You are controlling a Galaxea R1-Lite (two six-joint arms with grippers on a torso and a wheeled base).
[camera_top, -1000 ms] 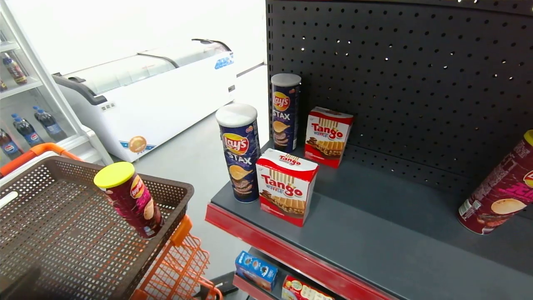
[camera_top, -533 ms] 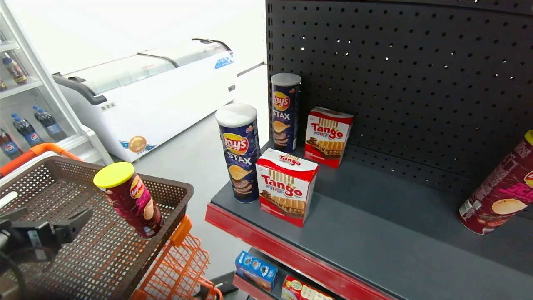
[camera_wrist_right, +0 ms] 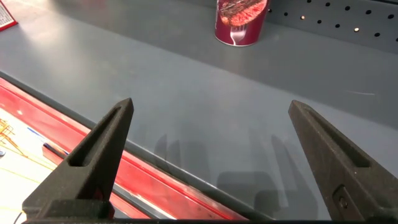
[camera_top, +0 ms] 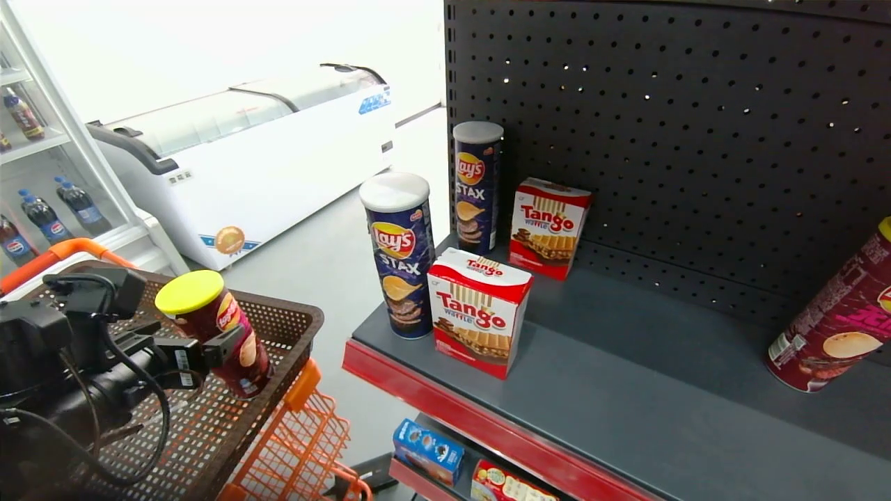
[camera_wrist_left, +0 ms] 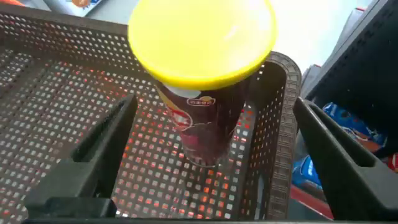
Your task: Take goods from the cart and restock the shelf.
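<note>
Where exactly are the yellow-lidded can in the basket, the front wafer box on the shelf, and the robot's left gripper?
yellow-lidded can (camera_top: 189, 291): head view, on its lid.
front wafer box (camera_top: 477, 321): head view, on its front face.
left gripper (camera_wrist_left: 214, 106): left wrist view, midway between its open jaws.

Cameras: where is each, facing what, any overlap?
Head view: on the head, forward and down at shelf and cart basket; left hand shows.
Left wrist view: on left wrist, facing the yellow-lidded can in the basket; open fingers show.
Right wrist view: on right wrist, facing the shelf; open right hand shows.
Shared: can, in head and left wrist views.
</note>
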